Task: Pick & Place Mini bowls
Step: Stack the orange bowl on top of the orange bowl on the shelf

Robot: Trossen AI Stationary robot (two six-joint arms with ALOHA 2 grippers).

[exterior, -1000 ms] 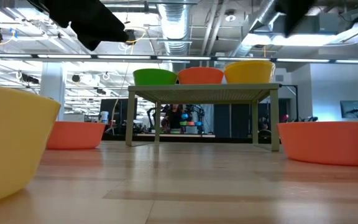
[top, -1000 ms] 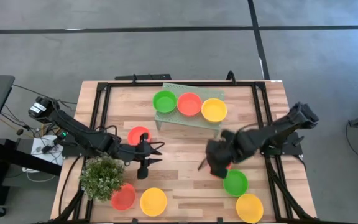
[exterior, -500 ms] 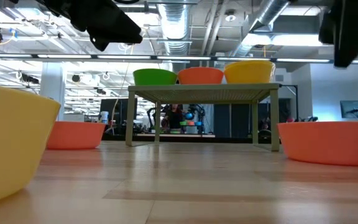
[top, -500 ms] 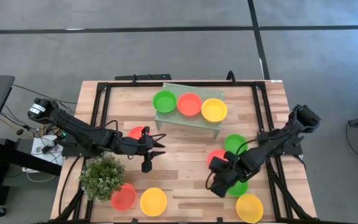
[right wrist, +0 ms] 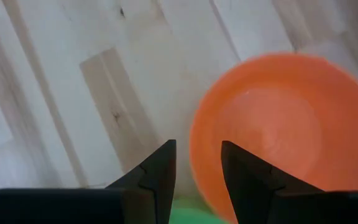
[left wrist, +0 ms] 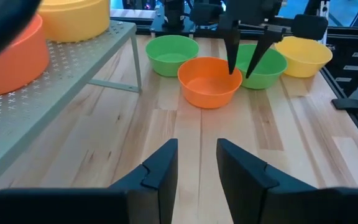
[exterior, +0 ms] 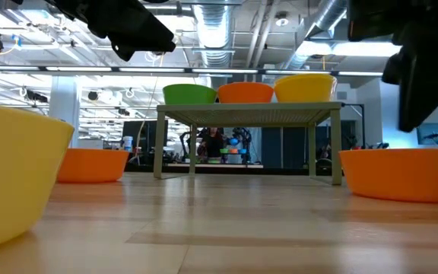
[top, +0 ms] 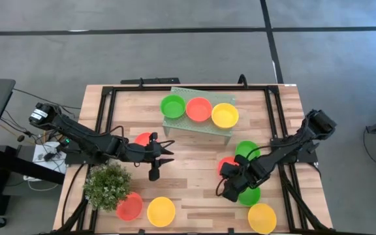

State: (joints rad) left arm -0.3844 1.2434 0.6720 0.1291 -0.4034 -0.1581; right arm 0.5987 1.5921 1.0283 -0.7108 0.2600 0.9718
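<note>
Mini bowls lie scattered on the table. A red bowl (top: 227, 164) sits between two green bowls (top: 247, 151) (top: 249, 195), with a yellow bowl (top: 262, 217) nearer. My right gripper (right wrist: 197, 171) is open and points down, its fingers standing either side of the red bowl's left rim (right wrist: 194, 149); I cannot tell if they touch. My left gripper (left wrist: 196, 168) is open, above the table beside another red bowl (top: 142, 138). A green bowl (top: 173, 106), a red bowl (top: 199, 109) and a yellow bowl (top: 225, 115) rest on the pale green rack (top: 194, 125).
A bushy green plant (top: 106, 185) stands at the near left, with a red bowl (top: 129, 206) and a yellow bowl (top: 160, 211) beside it by the near edge. Black frame rails (top: 107, 111) run along the table's left and right sides. Bare wood lies between the grippers.
My right gripper has moved toward the near edge and come down, uncovering the red bowl and the far green bowl, and now stands at the red bowl's rim. My left gripper has shifted slightly toward the far right, partly covering the red bowl there.
</note>
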